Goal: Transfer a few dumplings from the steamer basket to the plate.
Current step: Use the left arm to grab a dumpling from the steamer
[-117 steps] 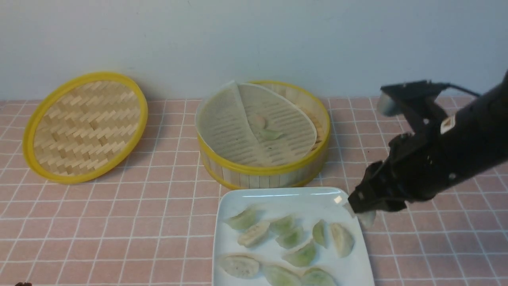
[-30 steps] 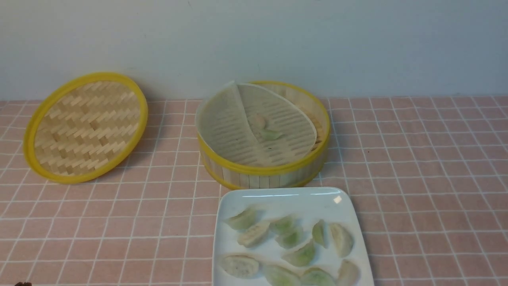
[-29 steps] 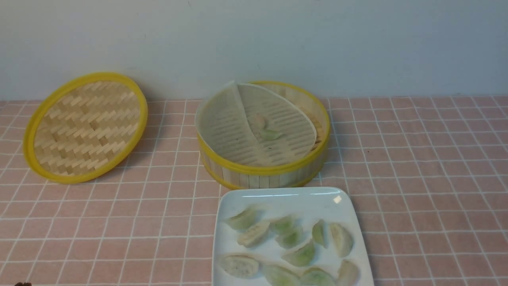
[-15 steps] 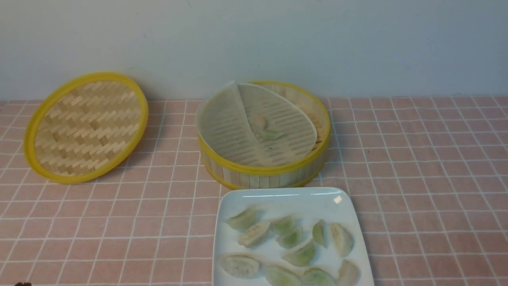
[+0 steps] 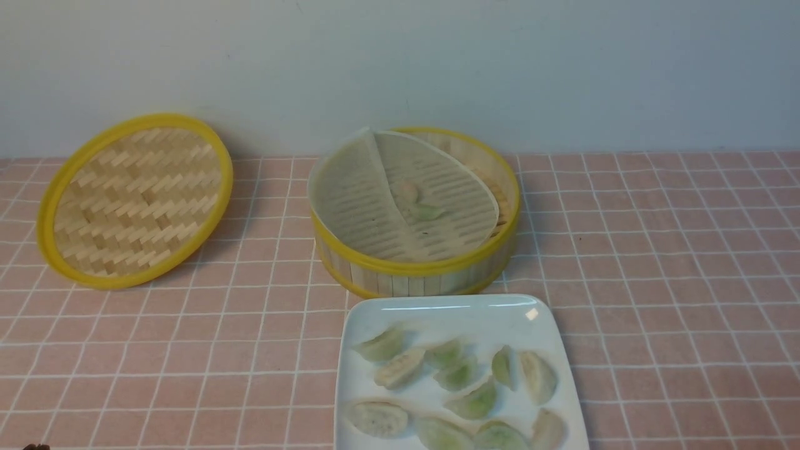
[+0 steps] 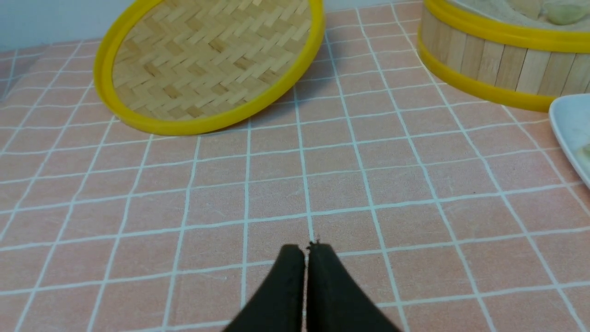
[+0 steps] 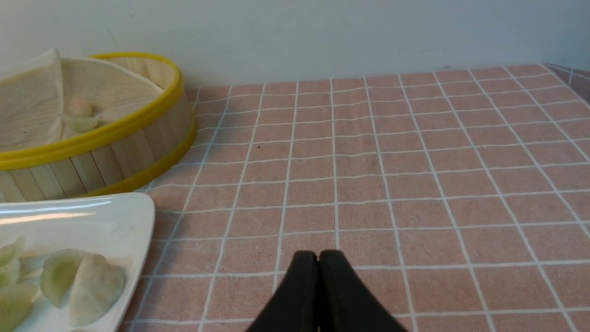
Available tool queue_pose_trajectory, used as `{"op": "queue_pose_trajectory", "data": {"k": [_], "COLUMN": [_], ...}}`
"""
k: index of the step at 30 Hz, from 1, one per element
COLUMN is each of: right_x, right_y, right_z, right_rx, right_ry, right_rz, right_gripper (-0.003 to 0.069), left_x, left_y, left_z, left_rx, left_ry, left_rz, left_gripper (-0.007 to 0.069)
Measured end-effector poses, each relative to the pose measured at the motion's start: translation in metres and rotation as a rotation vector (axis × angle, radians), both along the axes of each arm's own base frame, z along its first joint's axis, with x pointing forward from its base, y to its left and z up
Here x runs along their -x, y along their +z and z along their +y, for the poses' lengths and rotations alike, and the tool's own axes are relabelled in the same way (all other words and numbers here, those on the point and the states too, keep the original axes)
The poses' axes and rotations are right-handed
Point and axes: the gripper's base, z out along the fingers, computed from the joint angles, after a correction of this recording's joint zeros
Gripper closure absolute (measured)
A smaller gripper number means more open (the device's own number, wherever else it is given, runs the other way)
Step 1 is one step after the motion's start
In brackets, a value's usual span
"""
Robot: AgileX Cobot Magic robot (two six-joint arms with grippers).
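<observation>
No legible text, label or number anywhere.

Left gripper [image 6: 306, 250] is matte black, tapering, round-tipped; right gripper [image 7: 318, 256] looks identical.

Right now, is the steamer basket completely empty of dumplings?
No, two dumplings lie inside the steamer basket, one pinkish and one green.

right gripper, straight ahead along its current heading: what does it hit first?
Looks free: the shut right gripper points over tablecloth toward the wall. The steamer basket and plate sit off to one side. Downward tilt is unclear, so it could touch cloth sooner.
</observation>
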Motion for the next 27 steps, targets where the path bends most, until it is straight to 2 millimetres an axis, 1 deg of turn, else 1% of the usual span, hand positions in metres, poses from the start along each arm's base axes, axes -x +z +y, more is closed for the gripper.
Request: {"op": "queue_pose_trajectory", "data": {"k": [23,24,27], "right_x": [0.0001,0.0001,0.0001], "right_y": [-0.0001,-0.0001,-0.0001], "right_z": [0.0,0.0,0.0], "right_rx": [0.0,0.0,0.0], "right_ry": [0.0,0.0,0.0], "right_rz": [0.004,0.004,0.004], "right_gripper": [0.0672,0.0672,0.0672], "left_x": [-0.0001,-0.0003,-0.0026], "left_y": [0.0005,0.001,0.0089], "left_z": [-0.0001,-0.0003,-0.0027], "left_rx": [0.002,0.013,0.132], "left_ry": [0.0,0.0,0.004], "left_rz": [-0.005,-0.01,-0.102], "left_gripper": [0.0631,0.0631,0.0631]}}
